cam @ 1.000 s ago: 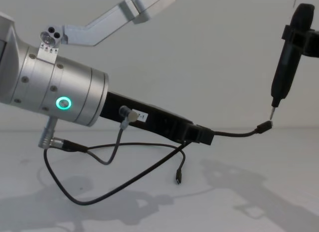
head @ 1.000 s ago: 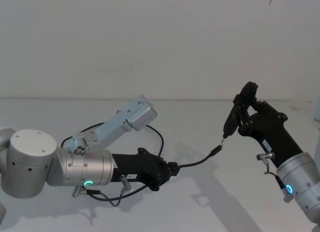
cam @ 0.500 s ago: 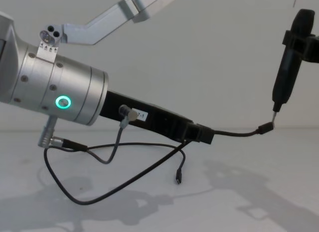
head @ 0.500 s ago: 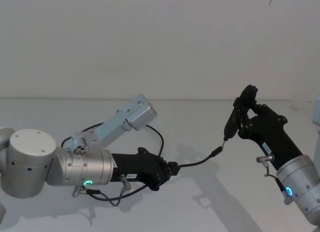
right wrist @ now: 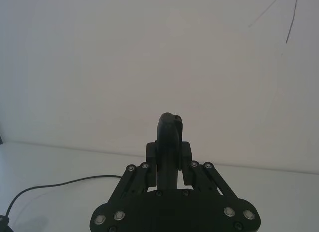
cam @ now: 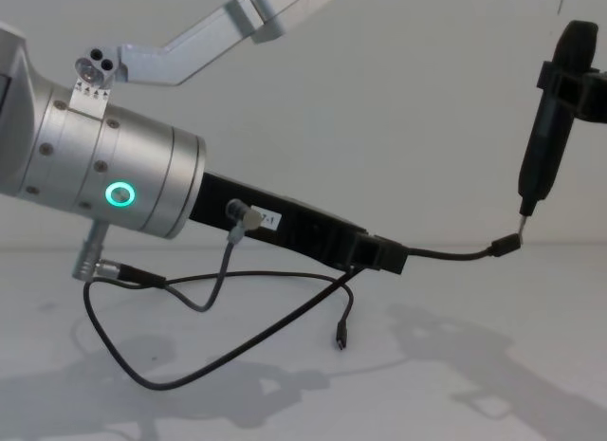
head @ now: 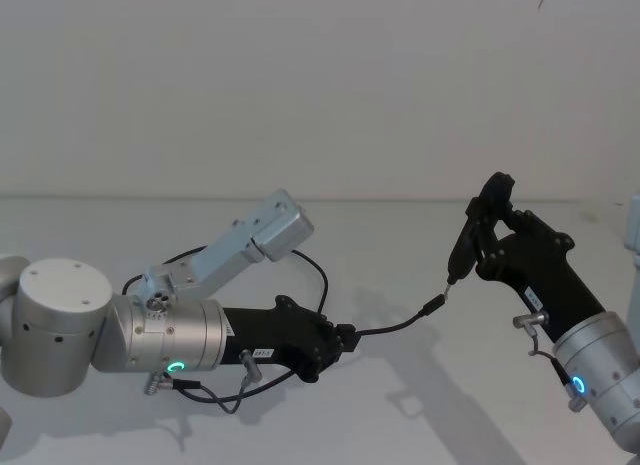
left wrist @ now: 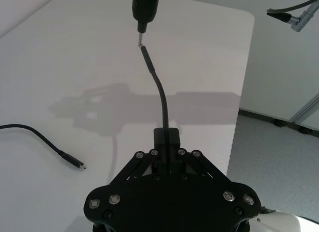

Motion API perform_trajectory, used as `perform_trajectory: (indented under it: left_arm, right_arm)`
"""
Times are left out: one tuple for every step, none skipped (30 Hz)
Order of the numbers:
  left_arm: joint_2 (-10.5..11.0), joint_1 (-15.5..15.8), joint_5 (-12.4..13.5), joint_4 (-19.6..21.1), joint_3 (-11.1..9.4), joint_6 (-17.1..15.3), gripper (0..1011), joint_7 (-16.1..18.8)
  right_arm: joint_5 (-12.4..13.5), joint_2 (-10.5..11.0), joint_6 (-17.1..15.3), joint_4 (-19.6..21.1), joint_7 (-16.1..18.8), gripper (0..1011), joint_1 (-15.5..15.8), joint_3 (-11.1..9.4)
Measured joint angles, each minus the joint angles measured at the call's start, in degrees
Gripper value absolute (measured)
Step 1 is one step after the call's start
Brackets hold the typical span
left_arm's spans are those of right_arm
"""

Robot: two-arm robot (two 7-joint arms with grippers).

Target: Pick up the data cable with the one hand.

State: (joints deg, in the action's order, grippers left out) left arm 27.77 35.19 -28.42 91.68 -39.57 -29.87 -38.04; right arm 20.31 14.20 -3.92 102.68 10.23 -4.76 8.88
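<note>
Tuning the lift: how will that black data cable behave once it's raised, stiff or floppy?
Probably floppy over its length: the data cable droops in loose loops behind the left end effector. The short stretch past the grip holds nearly level, so fairly stiff there. Likely light; the far plug sits right at the right tool's tip.

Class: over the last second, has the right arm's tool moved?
Yes. In the chest view the right tool has sunk toward the table, its tip closing on the plug held by the left tool.
</note>
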Motion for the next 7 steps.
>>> perform_trajectory:
  left_arm:
    - [0.0,0.0,0.0,0.0,0.0,0.0,35,0.0]
    - [0.0,0.0,0.0,0.0,0.0,0.0,35,0.0]
    - [0.0,0.0,0.0,0.0,0.0,0.0,35,0.0]
    - [0.0,0.0,0.0,0.0,0.0,0.0,35,0.0]
    - [0.0,0.0,0.0,0.0,0.0,0.0,35,0.0]
    - [0.0,0.0,0.0,0.0,0.0,0.0,35,0.0]
    - [0.0,0.0,0.0,0.0,0.0,0.0,35,0.0]
  right_arm:
    - [-0.01,0.0,-0.01,0.0,0.01,279,0.0,0.0]
    - [-0.03,-0.01,-0.02,0.0,0.04,279,0.01,-0.02]
    - [-0.04,-0.02,-0.03,0.0,0.05,279,0.01,-0.02]
    - [-0.05,-0.02,-0.04,0.0,0.06,279,0.02,-0.02]
    - [-0.06,-0.03,-0.04,0.0,0.07,279,0.02,-0.03]
    - [-0.08,-0.04,-0.04,0.0,0.08,279,0.03,-0.03]
    - [-0.08,-0.04,-0.05,0.0,0.09,279,0.03,-0.04]
